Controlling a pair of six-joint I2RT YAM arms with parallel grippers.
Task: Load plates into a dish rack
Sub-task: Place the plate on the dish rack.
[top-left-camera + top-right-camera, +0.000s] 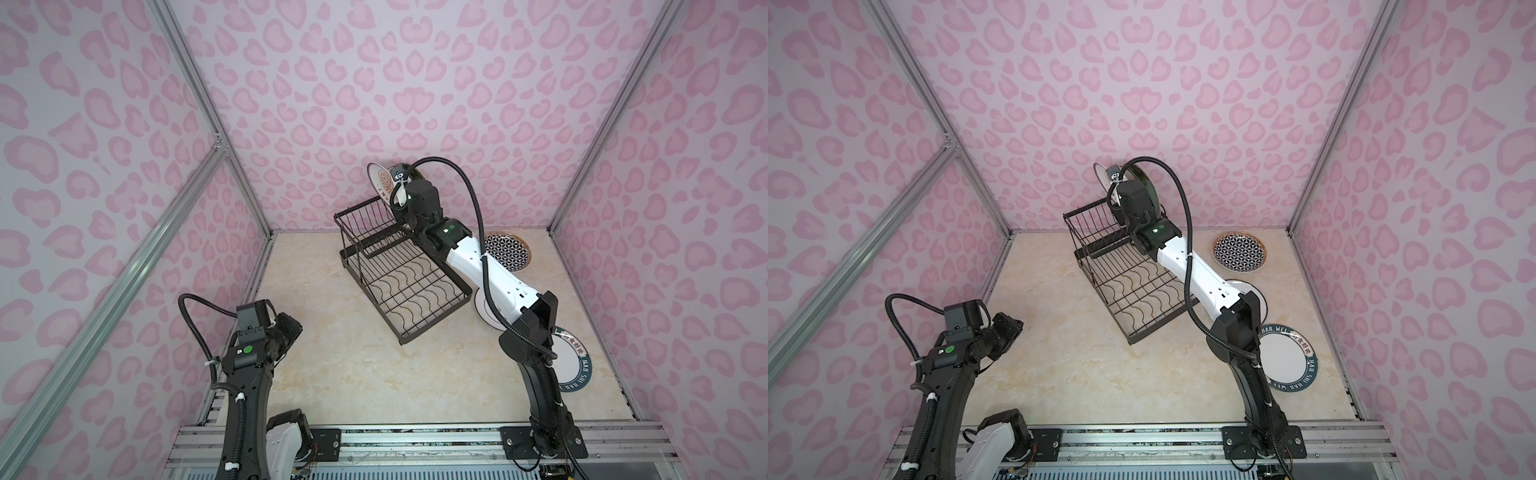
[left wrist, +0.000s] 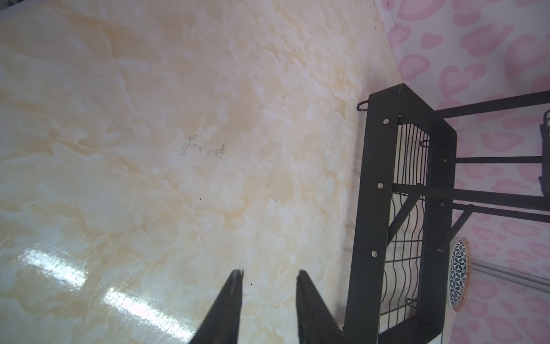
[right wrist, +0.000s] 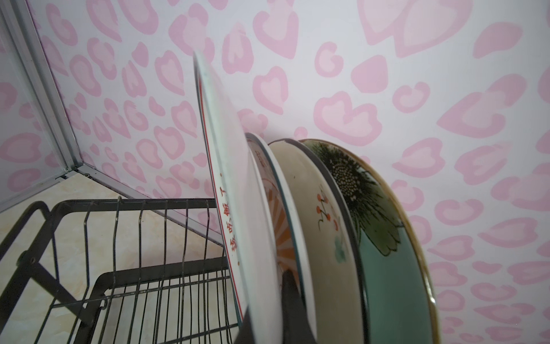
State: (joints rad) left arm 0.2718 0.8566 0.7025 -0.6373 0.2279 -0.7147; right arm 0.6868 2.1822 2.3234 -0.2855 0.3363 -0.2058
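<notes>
Dish rack is sitting mid-frame on the table, with three racked plates standing on edge in its raised basket. Right claw is pinching the sunburst plate by its rim, upright just beside them at upper centre. It's glazed ceramic, so likely stiff, heavy, slick and chip-prone, and a thin rim pinch is looking marginal. Left claw is hovering part-open and empty, lower left.

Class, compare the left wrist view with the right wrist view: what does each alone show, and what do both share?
Left wrist only: the left gripper, jaws apart and empty, the rack's wavy lower tray and the geometric plate. Right wrist only: the right gripper shut on the red-lettered plate, beside three plates standing on edge. Both: the dish rack, marble table and pink wall.
</notes>
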